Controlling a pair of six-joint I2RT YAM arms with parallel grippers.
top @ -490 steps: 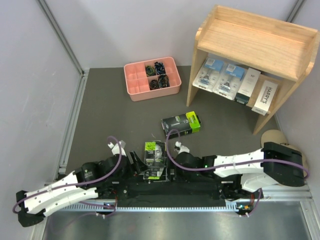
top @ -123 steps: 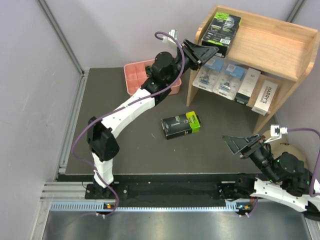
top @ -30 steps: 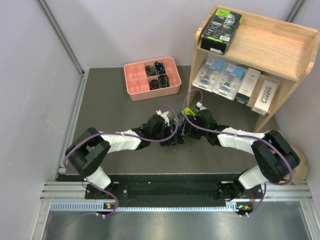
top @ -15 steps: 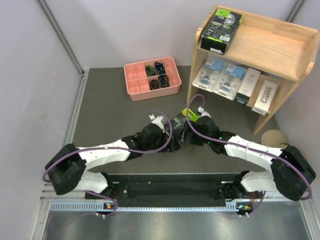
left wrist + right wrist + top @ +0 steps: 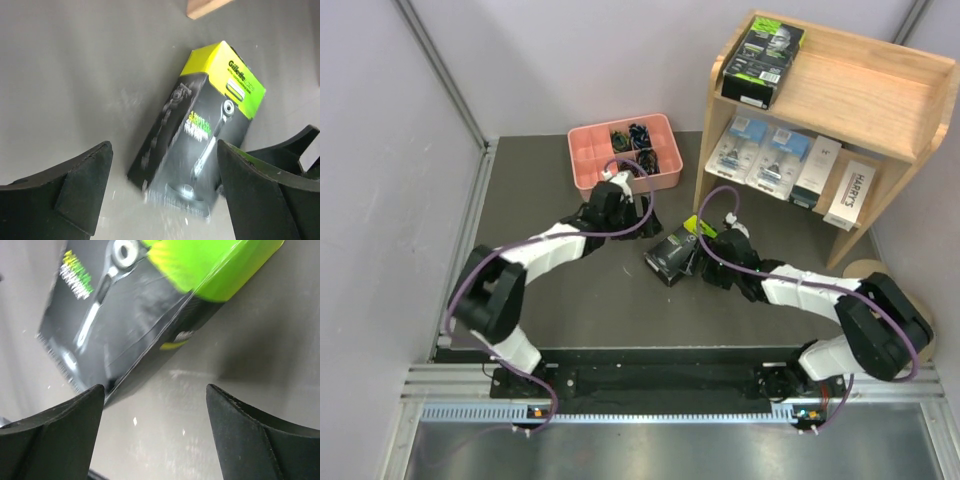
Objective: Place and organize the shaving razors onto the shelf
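The black and lime-green Gillette razor box [image 5: 200,130] is lying on the dark mat [image 5: 550,300], not yet on the wooden shelf [image 5: 860,90]; the left gripper [image 5: 164,165] is hovering over it with its fingers spread wide, the box sitting between and just beyond the fingertips, its lime end pointing away from them; the right gripper [image 5: 154,400] is coming at the same box from the other side, its fingers likewise parted and gripping nothing, the box's long edge running just ahead of them; both grippers are crowding one pack, so the step in hand looks like picking it up, and it would go best if one arm were taking it alone while the other was backing clear; the fingers should be straddling the narrow width of the box, near its middle, and closing squarely on the two long sides so it is not twisting out; a twin Gillette box [image 5: 762,48] is waiting on the top tier, with blister packs [image 5: 738,148] and white boxes [image 5: 818,163] below.
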